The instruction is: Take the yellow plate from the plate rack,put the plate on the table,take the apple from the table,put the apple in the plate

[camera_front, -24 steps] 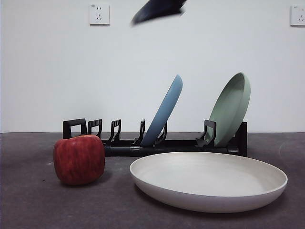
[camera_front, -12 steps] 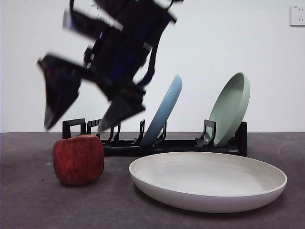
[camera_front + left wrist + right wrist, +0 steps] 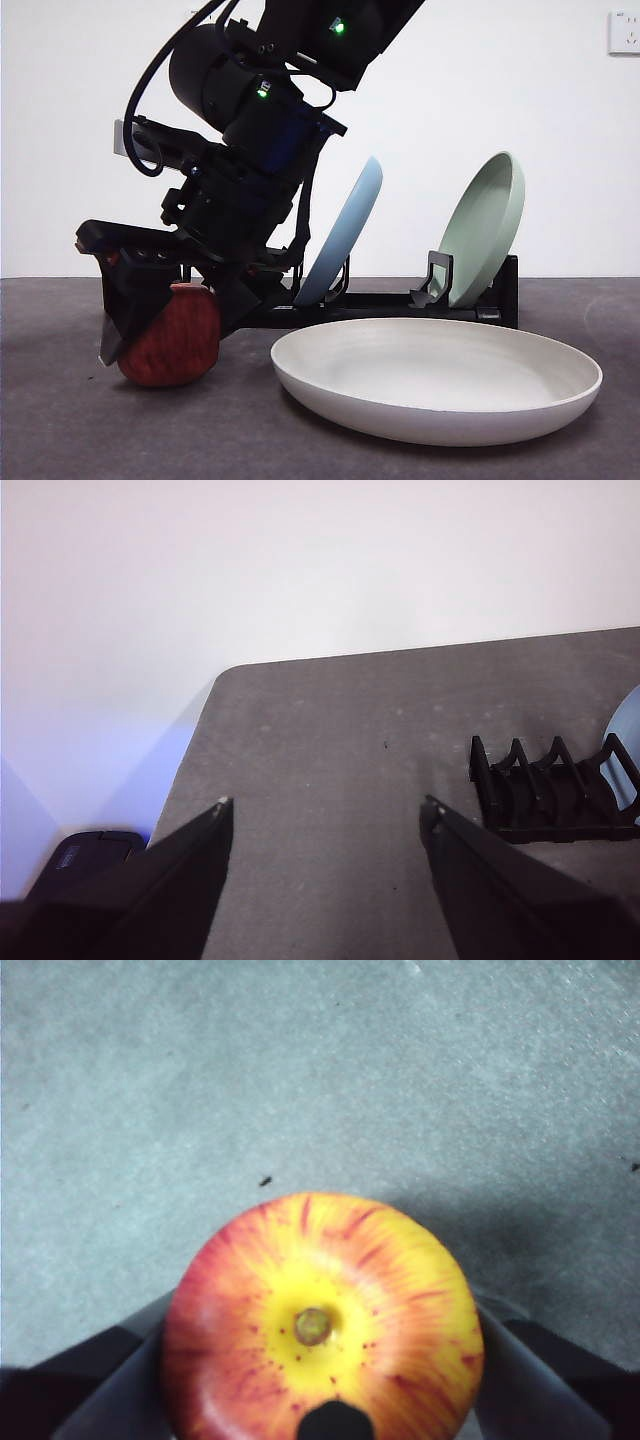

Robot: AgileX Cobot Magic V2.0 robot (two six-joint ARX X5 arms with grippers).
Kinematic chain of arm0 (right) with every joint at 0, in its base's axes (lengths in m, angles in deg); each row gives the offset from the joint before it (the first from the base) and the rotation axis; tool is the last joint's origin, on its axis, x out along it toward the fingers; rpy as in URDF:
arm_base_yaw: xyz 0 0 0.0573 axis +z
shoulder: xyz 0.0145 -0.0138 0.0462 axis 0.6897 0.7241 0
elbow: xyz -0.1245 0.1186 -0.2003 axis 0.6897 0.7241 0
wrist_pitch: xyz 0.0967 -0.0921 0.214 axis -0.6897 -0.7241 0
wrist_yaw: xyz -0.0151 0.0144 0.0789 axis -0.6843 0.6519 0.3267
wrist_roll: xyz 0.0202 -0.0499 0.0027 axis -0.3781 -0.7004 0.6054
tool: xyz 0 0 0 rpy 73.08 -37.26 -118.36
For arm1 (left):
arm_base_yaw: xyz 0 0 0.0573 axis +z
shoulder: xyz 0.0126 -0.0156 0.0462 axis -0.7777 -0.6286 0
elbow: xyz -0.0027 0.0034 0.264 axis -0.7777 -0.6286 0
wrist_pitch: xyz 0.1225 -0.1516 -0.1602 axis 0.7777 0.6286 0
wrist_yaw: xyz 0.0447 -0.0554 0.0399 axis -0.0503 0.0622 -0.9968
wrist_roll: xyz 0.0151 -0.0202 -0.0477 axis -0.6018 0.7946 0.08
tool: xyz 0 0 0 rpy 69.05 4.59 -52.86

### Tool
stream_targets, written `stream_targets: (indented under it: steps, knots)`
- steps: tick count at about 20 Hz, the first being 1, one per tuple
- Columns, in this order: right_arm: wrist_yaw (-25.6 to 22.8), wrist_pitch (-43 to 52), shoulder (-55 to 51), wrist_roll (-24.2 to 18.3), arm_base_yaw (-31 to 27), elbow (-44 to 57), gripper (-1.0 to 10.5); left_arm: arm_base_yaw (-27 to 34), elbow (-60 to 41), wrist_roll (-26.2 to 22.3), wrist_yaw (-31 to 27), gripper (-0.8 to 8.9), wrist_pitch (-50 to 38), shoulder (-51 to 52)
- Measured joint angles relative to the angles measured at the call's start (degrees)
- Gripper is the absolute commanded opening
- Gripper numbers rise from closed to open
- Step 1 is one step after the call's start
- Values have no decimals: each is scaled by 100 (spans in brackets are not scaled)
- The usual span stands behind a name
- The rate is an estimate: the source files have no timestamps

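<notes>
Right now the right pincer (image 3: 165, 330) is down at the apple (image 3: 172, 338), one black jaw on each side of the fruit. In the front view one jaw covers the apple's left flank and the other sits against its right side, with the dark arm slanting down from the top of the picture. The right wrist view looks straight down on the apple (image 3: 322, 1322), stem hollow up, yellow around the stem and red-streaked toward the edges, and a jaw shows at each of its sides, hard against the skin. Whether the jaws are pressing tight yet, I cannot tell for sure, but they bracket it closely. The apple's base sits on the bench (image 3: 60, 430).

Just beside it lies the yellow plate (image 3: 437, 378), flat on the bench, rim up, nothing in it. There is a narrow gap between plate and apple.

Behind both stands the plate rack (image 3: 385, 302), long and black. A light blue plate (image 3: 345, 235) leans in a middle slot and a pale green plate (image 3: 485, 225) leans near the far end.

The left pincer (image 3: 325, 815) hangs wide and holds nothing, off near a rounded corner of the bench. The end prongs of the rack (image 3: 545, 790) show beyond one jaw.
</notes>
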Motion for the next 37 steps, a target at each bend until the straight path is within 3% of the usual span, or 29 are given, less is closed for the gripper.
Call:
stream_targets:
  steps: [4, 8, 15, 19, 24, 31, 37]
  knots:
    - [-4, -131, -197, 2, -2, 0, -12, 0, -2, 107, 4, 313, -92, -46]
    - [-2, -688, -1381, -7, -118, 0, -12, 0, 0, 103, 4, 313, -179, -286]
    - [-44, -2935, -3110, -39, -1102, -9, -12, 0, 0, -149, 2, 313, -466, -713]
    - [-44, -3965, -3335, 42, -1655, -9, -12, 0, 0, -262, 4, 313, -533, -890]
    - [-59, -3427, -3222, 297, -1703, 505, -12, 0, 0, -264, 17, 313, -535, -940]
    - [-42, -1563, -2942, 654, -1478, 2100, -12, 0, 0, -264, 20, 313, -533, -938]
    - [-42, -1362, -2387, 715, -1467, 2306, -12, 0, 0, -264, 22, 313, -533, -938]
